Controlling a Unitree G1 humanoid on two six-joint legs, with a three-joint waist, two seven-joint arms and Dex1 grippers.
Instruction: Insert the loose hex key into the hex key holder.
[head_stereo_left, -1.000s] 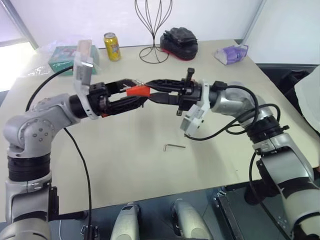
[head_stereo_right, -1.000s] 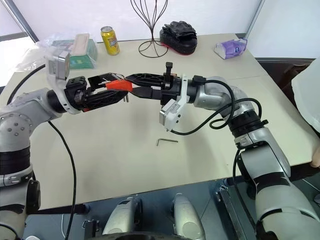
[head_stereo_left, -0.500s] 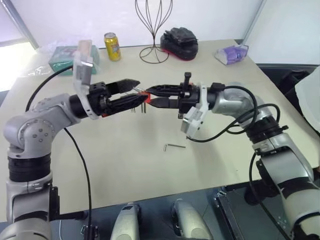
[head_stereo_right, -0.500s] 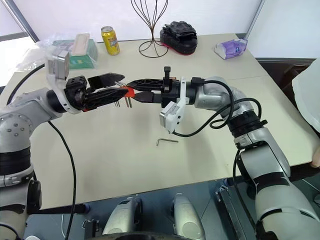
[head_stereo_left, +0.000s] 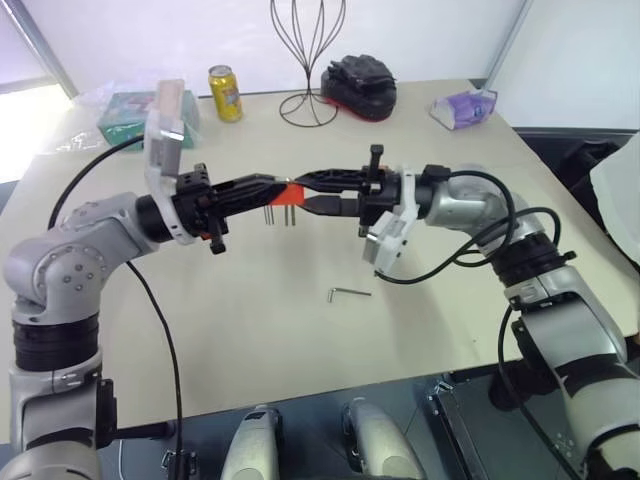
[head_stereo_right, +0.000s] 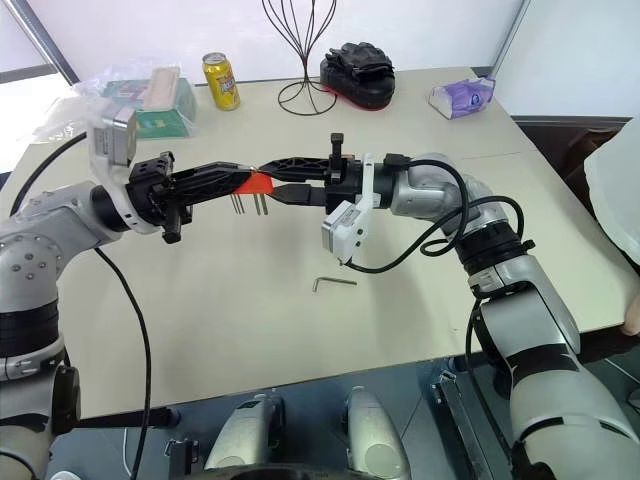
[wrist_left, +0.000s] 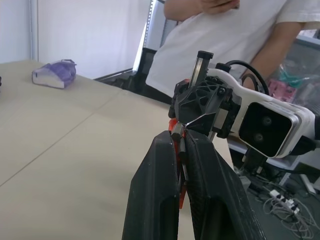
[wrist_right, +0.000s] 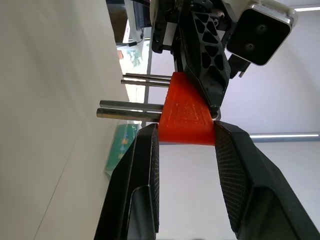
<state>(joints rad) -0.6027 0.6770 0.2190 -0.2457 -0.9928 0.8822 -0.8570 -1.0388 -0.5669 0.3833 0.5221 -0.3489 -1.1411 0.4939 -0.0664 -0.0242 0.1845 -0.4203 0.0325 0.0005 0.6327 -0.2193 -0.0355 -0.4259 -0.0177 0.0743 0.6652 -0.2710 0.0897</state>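
The left gripper (head_stereo_left: 283, 186), spread wide before, has clamped flat on the holder (head_stereo_left: 290, 191), at 9 o'clock of the right gripper (head_stereo_left: 305, 192).

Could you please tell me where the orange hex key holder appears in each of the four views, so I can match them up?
Left eye view: the hex key holder hangs above the table, between the two claws.
Right eye view: at the same meeting point, upper middle.
Left wrist view: an orange sliver between the left claw fingers.
Right wrist view: central, clamped by the right claw, keys sticking out sideways.
Shared landmark: the holder's protruding metal keys.
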